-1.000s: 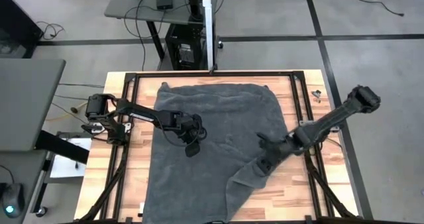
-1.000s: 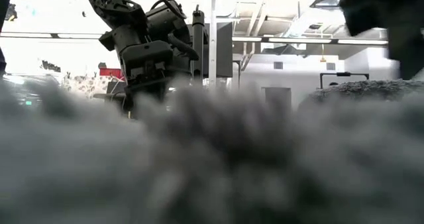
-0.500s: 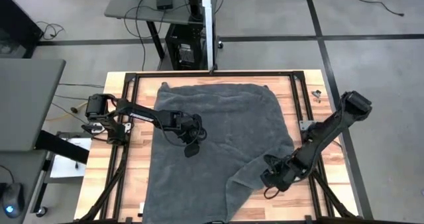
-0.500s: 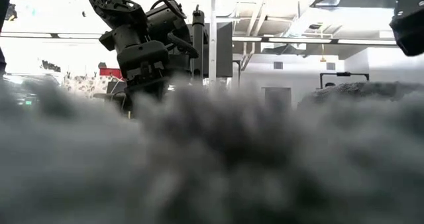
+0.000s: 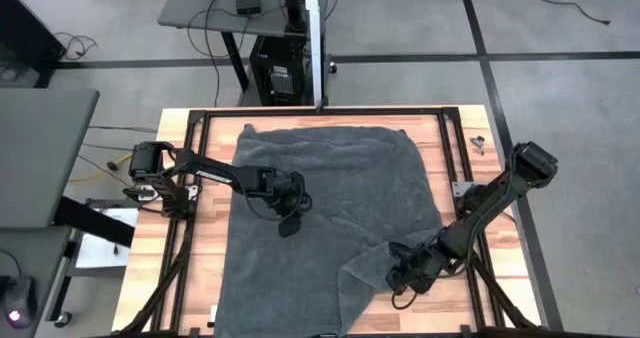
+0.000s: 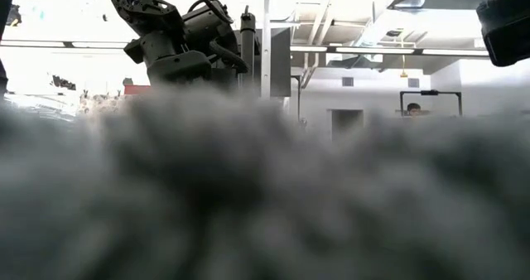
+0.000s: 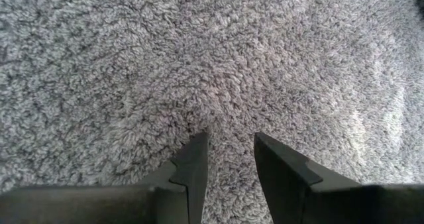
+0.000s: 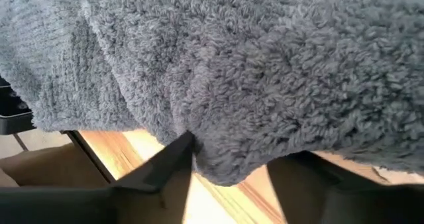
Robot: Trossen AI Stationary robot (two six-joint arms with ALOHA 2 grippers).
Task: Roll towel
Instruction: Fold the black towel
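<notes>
The dark grey towel (image 5: 320, 198) lies spread over the wooden table (image 5: 205, 268), its near right part folded over into a flap (image 5: 365, 263). My left gripper (image 5: 288, 222) points steeply down onto the towel's left middle, its fingers a narrow gap apart (image 7: 228, 151). My right gripper (image 5: 398, 276) is at the flap's edge by the table's near right, closing on the cloth (image 8: 228, 171). In the low view the towel (image 6: 265, 189) fills the foreground as a blur. My left gripper has its fingertips (image 7: 195, 154) set into the towel's flat middle part (image 7: 225, 128) from above, slanting down. A small pucker of pile sits between the tips. The cloth around it lies flat on the table. My right gripper has the towel's near right edge (image 8: 222, 159) between its two closing fingers, coming slanting down from the table's right side. A thick bulge of cloth fills the gap; one layer or several, I cannot tell. The edge is raised off the wood, which shows beneath it.
Black frame rails (image 5: 458, 158) run along the table's edges. A small object (image 5: 478, 143) lies at the far right corner. Bare wood (image 5: 500, 268) shows right of the towel. Desks stand to the left and beyond the table. A person (image 6: 414, 108) shows far off in the room.
My right gripper has moved toward the table's near edge and down, from over the towel's right middle to the flap's edge at the near right. In the low view the towel's near part now stands higher and hides more of the room.
</notes>
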